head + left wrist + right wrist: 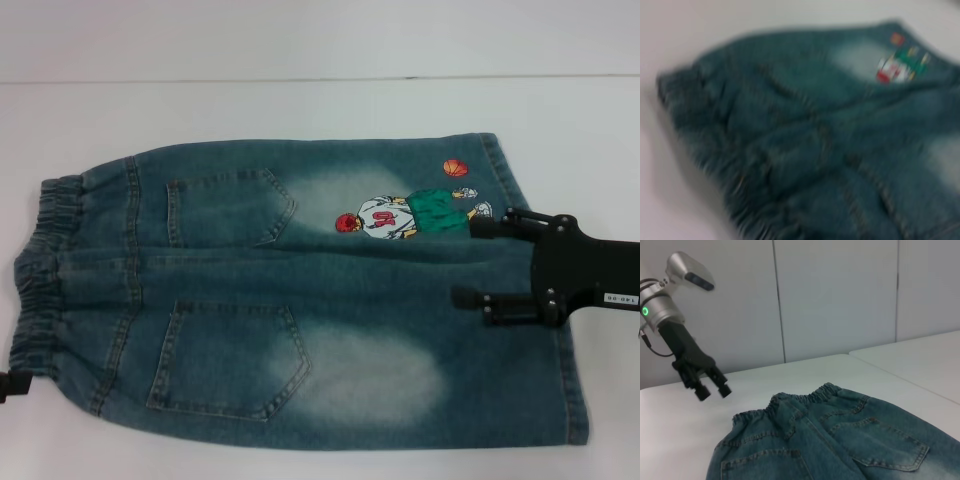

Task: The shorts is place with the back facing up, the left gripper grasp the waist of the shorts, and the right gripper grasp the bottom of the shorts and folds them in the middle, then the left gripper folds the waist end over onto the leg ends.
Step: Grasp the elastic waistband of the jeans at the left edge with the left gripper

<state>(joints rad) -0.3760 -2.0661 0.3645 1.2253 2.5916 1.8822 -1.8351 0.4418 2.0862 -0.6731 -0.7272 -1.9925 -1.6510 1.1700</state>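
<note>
The denim shorts [330, 300] lie flat on the white table, back up, with two pockets showing. The elastic waist [45, 270] is at the left and the leg ends are at the right. My right gripper [465, 262] hovers open over the leg end, beside a cartoon print [410, 213], with nothing between its fingers. Only a dark tip of my left gripper [5, 385] shows at the left edge, by the waist's near corner. In the right wrist view the left gripper [713, 391] hangs open above the table, just off the waist [805, 397]. The left wrist view shows the shorts [815, 140] from close up.
The white table [300, 110] extends around the shorts, and its far edge meets a second white tabletop. This second white tabletop [925, 360] shows beyond a gap in the right wrist view.
</note>
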